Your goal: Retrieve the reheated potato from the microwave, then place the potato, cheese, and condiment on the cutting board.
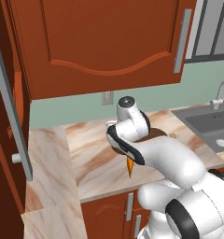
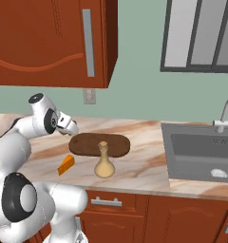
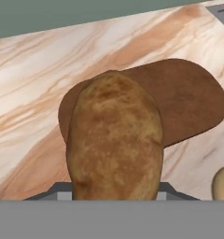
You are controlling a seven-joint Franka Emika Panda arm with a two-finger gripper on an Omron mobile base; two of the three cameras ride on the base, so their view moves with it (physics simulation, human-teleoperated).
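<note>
Nearest the hand camera, the potato (image 3: 115,140) rises large and lumpy from the bottom of the hand view, pinched in the gripper, with the fingers themselves showing on either side of its base. Beyond the potato lies the cutting board (image 3: 193,100), a dark brown oval flat on the marbled counter (image 3: 34,84), and the potato hangs over the board's near end without clearly touching it. At the lower right edge of the hand view a rounded tan shape is the base of the condiment (image 3: 223,183). In the right base view the gripper (image 2: 72,128) sits at the left end of the cutting board (image 2: 99,144), the white arm (image 2: 21,137) reaching in from the left. The condiment (image 2: 104,163) stands upright on the counter (image 2: 144,166), at the board's front edge. The cheese (image 2: 66,164), an orange wedge, lies on the counter to the left of the bottle, off the board. A sink (image 2: 201,152) is set into the counter to the right, well apart from the board. In the left base view the arm covers most of the board, and the tip of the cheese (image 1: 129,166) shows beneath it.
</note>
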